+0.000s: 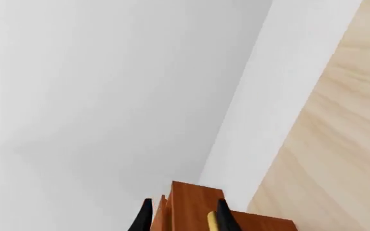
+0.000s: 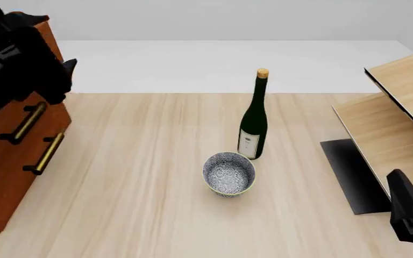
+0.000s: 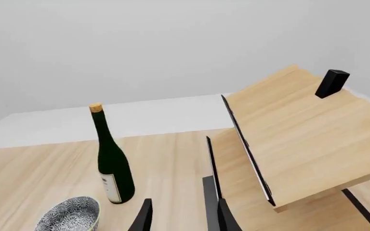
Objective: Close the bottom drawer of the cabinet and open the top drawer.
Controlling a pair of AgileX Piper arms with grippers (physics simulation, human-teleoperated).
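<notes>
Right claw [image 3: 181, 219] hung low at the near right corner, its fingers spread and empty, beside the pale panels [image 2: 400, 107]. Left claw [image 1: 181, 216] was up at the cabinet [image 2: 6, 177], which stood at the desk's [image 2: 142, 177] left edge; fingers were apart around a brass handle, touching or not I could not tell. My arm hid the top drawer [image 1: 194, 202] in the front view; below it the middle and bottom drawer [image 2: 30, 166] sat seemingly flush. I judged the drawers stiff, fairly heavy and sliding straight, so the bar handle's middle was the place to grip, the brass likely slippery. Room to pull lay open toward the bottle [image 2: 253, 121] and bowl [image 2: 229, 173], both well apart from the cabinet.
</notes>
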